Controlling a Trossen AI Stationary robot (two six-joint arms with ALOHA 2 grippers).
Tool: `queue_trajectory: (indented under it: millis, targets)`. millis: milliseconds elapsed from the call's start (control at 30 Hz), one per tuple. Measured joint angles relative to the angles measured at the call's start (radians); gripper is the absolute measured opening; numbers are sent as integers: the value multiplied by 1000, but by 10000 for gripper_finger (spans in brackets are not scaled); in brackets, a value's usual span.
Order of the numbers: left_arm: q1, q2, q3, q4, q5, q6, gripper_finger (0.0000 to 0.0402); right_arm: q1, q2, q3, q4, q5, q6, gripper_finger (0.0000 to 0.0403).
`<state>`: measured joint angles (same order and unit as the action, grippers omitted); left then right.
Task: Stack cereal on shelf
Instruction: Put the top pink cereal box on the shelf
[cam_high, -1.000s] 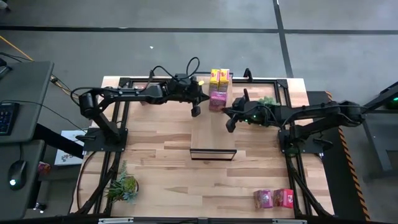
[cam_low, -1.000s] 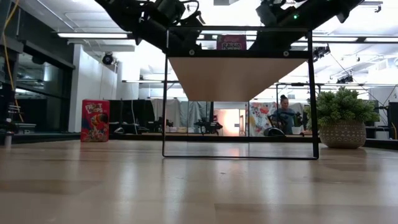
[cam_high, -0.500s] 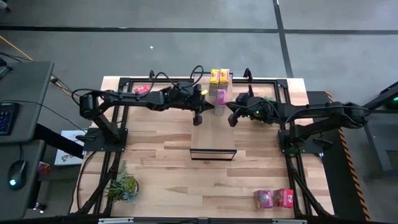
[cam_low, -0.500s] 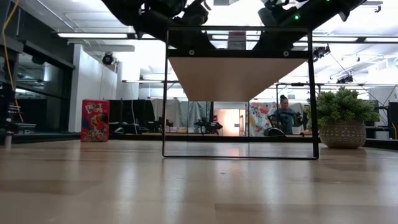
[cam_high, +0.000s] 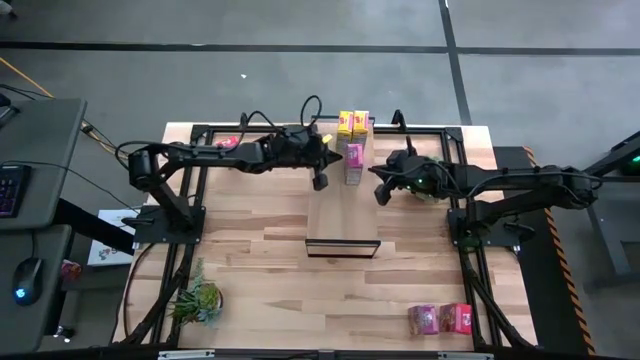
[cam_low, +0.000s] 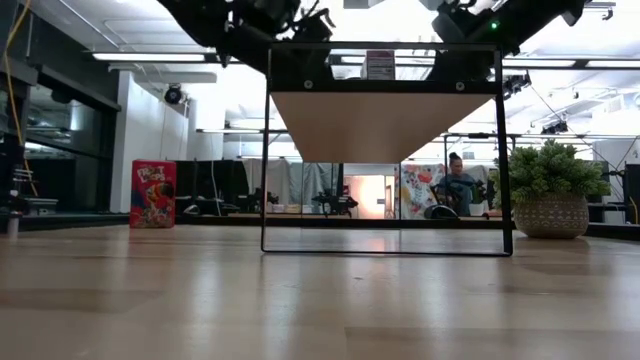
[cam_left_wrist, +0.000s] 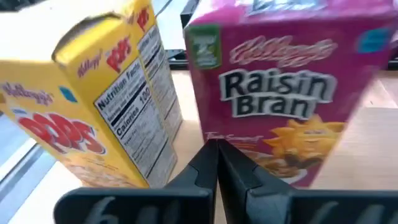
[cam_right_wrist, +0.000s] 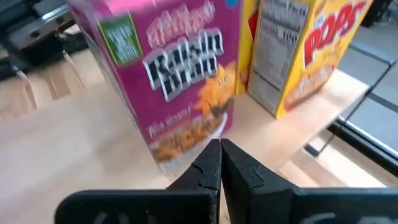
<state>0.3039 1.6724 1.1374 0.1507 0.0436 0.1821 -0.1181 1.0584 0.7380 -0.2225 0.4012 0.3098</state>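
Note:
A magenta-purple cereal box (cam_high: 353, 163) stands upright on the far part of the light-wood shelf (cam_high: 343, 215), close to two yellow boxes (cam_high: 353, 122) at the far end. It shows on the shelf top in the low view (cam_low: 378, 65). My left gripper (cam_high: 320, 182) hovers shut just left of the magenta box (cam_left_wrist: 280, 93), with a yellow box (cam_left_wrist: 93, 106) beside it. My right gripper (cam_high: 381, 195) is shut to the right of the magenta box (cam_right_wrist: 174, 81). In the high view neither gripper reaches it.
A red box (cam_high: 228, 143) stands at the table's far left. A magenta box (cam_high: 424, 320) and a red box (cam_high: 458, 318) sit near the near right corner. Potted plants stand at the near left (cam_high: 197, 300) and under my right arm (cam_high: 430, 163).
The magenta box has turned about on the shelf: its broad face looked toward the near edge before, and now a narrow side does. My right gripper has drawn back a little toward the table's right edge. My left gripper has shifted slightly right beside the box.

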Motion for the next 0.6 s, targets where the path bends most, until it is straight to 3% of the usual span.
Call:
queue_trajectory:
  millis: [133, 600]
  targets:
    - [10, 39, 0, 32, 56, -16, 0, 0, 0, 0, -17, -3, 4, 0]
    - [-12, 117, 0, 103, 62, -61, 0, -6, 3, 0, -14, -44, -4, 0]
